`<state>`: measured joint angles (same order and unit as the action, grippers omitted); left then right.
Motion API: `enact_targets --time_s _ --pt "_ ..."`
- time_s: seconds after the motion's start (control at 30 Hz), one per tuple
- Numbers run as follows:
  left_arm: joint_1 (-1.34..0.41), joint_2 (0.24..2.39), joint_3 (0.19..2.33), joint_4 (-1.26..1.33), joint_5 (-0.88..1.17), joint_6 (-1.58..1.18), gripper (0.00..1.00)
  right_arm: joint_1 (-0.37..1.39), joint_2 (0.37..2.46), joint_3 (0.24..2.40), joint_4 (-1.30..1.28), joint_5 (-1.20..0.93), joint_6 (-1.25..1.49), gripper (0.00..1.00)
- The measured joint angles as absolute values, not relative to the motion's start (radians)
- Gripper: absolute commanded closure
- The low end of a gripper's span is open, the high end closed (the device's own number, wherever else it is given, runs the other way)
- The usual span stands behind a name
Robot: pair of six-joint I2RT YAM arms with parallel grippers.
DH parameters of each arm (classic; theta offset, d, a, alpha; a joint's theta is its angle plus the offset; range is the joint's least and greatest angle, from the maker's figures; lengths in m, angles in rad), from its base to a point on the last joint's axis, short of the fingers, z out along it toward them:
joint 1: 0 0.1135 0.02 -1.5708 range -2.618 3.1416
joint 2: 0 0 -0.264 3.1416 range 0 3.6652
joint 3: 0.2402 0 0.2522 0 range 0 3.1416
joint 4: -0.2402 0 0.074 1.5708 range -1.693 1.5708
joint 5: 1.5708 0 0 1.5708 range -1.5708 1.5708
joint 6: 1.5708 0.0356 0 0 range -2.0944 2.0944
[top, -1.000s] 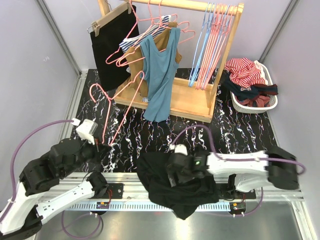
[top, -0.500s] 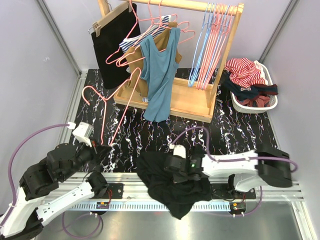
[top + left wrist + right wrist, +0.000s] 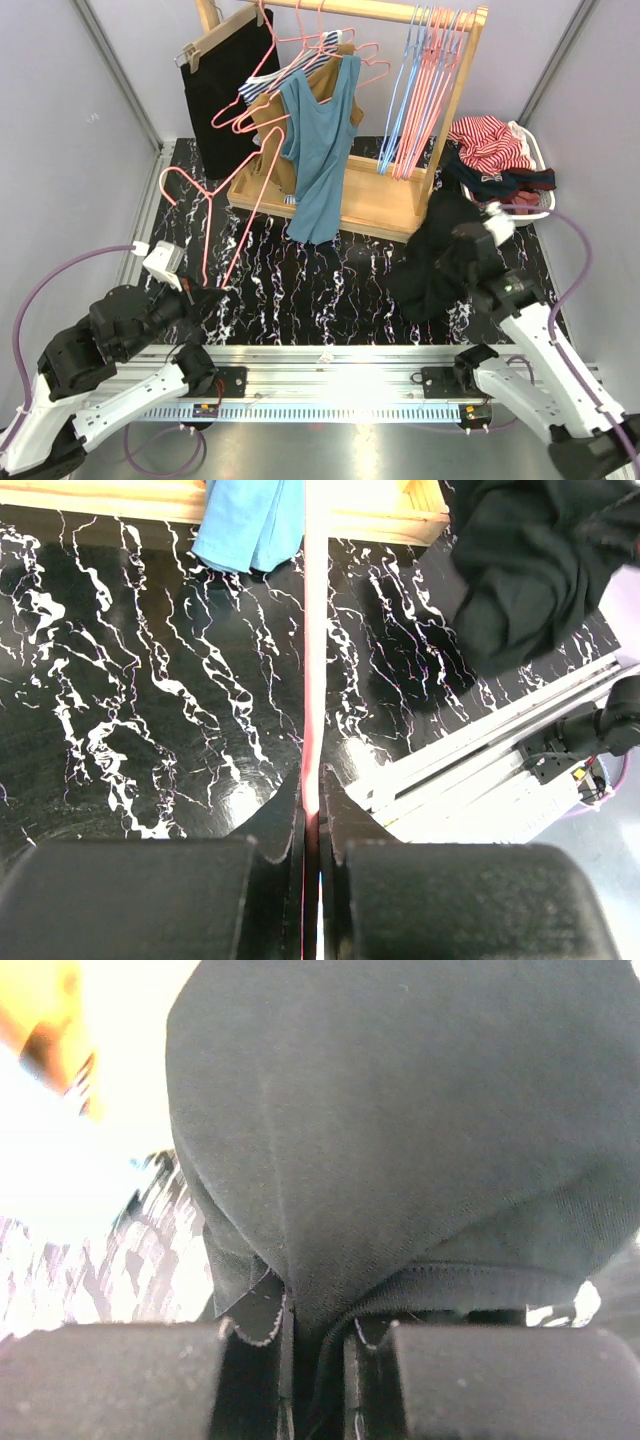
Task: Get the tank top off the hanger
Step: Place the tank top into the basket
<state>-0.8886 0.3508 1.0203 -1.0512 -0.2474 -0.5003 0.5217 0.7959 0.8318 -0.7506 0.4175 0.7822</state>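
The left pincer [image 3: 311, 790] is clenched on the thin pink wire hanger [image 3: 313, 630], which slants up over the near-left corner of the black, white-veined tabletop [image 3: 300, 290]. The right pincer [image 3: 318, 1325] grasps the black cloth tank top [image 3: 430, 275], which is off the hanger and bunched near the tabletop's right edge.

White arms [image 3: 120, 395] have black joints [image 3: 110, 325], purple cables [image 3: 36, 298].

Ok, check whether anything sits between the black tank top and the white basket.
Nothing visible does. The black tank top hangs from the right gripper, close beside the white basket, which already holds other clothes.
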Motion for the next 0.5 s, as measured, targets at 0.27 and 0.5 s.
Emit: enact_targets --time_s 0.27,0.5 --pt "-0.889 0.355 1.028 -1.045 -0.221 -0.508 1.00 -0.156 0.995 0.880 -0.613 0.162 0.652 1.00" --pt "-0.889 0.353 1.026 -1.025 -0.188 -0.509 1.00 -0.284 1.505 1.472 -0.497 -0.027 0.655 1.00"
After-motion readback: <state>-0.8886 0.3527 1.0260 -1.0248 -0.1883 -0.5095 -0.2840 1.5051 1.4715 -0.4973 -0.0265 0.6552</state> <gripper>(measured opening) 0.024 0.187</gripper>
